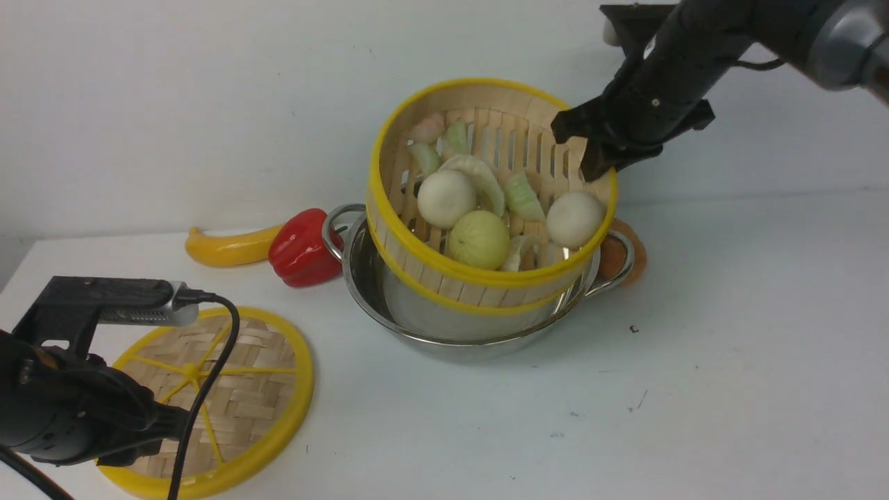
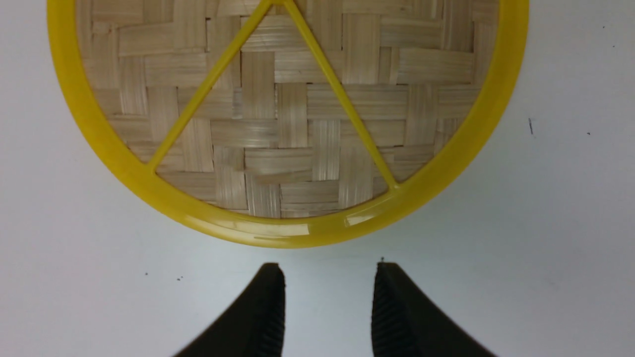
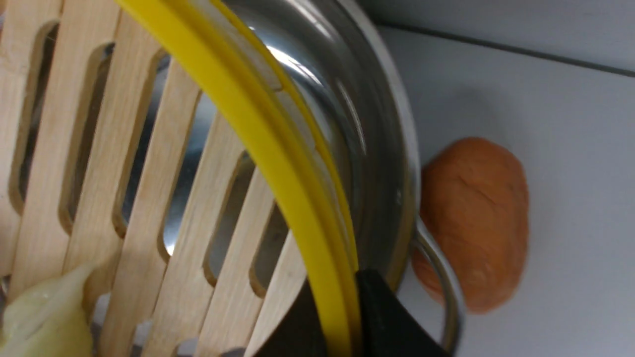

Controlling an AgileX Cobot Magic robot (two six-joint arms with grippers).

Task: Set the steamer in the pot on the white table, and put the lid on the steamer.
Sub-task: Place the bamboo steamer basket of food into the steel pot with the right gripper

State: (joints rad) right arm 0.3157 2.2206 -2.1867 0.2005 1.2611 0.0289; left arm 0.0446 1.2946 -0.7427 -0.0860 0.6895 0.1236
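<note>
The steamer (image 1: 424, 271), a bamboo basket with yellow rims and several pieces of food inside, is tilted, its near edge down in the steel pot (image 1: 417, 326) and its far right side raised. My right gripper (image 1: 596, 163) is shut on the steamer's far right rim; the right wrist view shows the yellow rim (image 3: 278, 163) between the black fingers (image 3: 387, 317), above the pot's wall (image 3: 382, 148). The lid (image 1: 264, 389), a woven disc with yellow rim, lies flat on the white table (image 1: 694, 361) at the front left. My left gripper (image 2: 328, 277) is open and empty, just off the lid's rim (image 2: 297, 233).
A red pepper (image 1: 300, 248) and a yellow banana (image 1: 226, 248) lie left of the pot. An orange-brown lump (image 3: 476, 213) lies against the pot's right handle (image 1: 621, 260). A wall stands close behind.
</note>
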